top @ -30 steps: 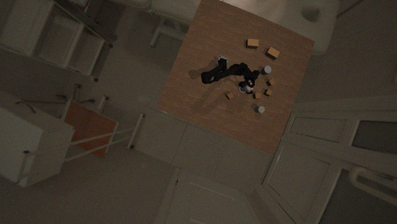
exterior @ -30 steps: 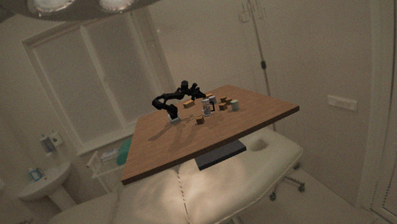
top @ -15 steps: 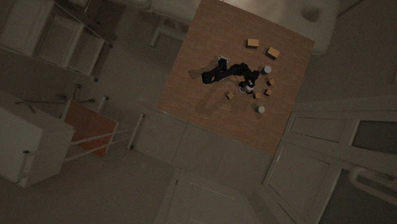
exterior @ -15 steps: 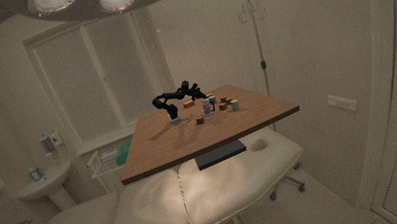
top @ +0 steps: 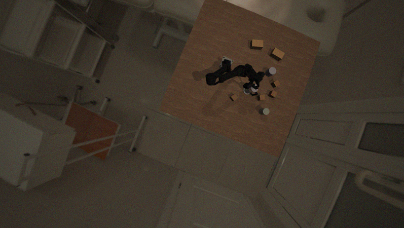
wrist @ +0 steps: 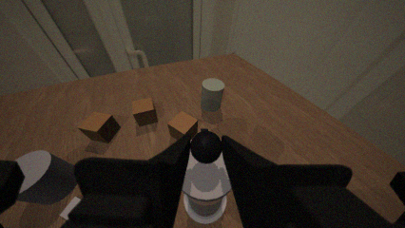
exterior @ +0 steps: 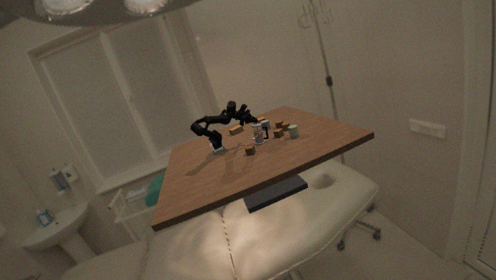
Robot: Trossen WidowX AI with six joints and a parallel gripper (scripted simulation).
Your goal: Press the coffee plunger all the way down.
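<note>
Between wrist-view fingers, claw (wrist: 206, 148) clamped on plunger knob (wrist: 205, 146), press (exterior: 258, 133) upright in exterior.

Blocks and cylinders on a wooden counter (wrist: 295, 119)
Three brown cubes (wrist: 99, 126) (wrist: 144, 111) (wrist: 183, 124) stand in a loose row; a pale green cylinder (wrist: 212, 94) stands upright behind them, a grey cylinder (wrist: 35, 177) at far left
</note>
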